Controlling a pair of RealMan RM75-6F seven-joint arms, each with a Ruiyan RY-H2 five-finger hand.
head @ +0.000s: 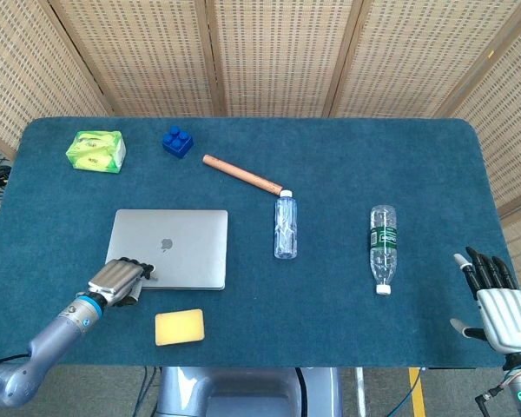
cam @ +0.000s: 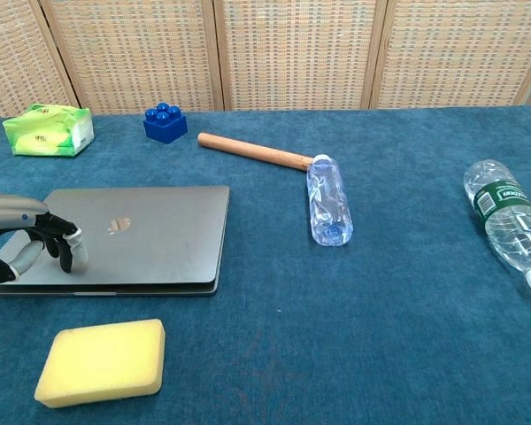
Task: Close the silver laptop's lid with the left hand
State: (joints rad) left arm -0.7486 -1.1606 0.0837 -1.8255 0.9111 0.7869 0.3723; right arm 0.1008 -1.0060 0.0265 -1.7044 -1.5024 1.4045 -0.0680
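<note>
The silver laptop [head: 172,246] [cam: 142,232] lies flat on the blue table with its lid down, logo facing up. My left hand [head: 117,280] [cam: 25,241] rests on the lid's front left corner, its fingers bent down onto the metal and holding nothing. My right hand [head: 495,298] hovers at the table's near right edge, fingers spread, with nothing in it; the chest view does not show it.
A yellow sponge [head: 180,327] [cam: 101,361] lies just in front of the laptop. Two clear bottles [head: 285,226] [head: 382,247] lie mid-table and to the right. A wooden rod [head: 241,174], a blue brick [head: 178,141] and a green tissue pack [head: 95,150] sit toward the back.
</note>
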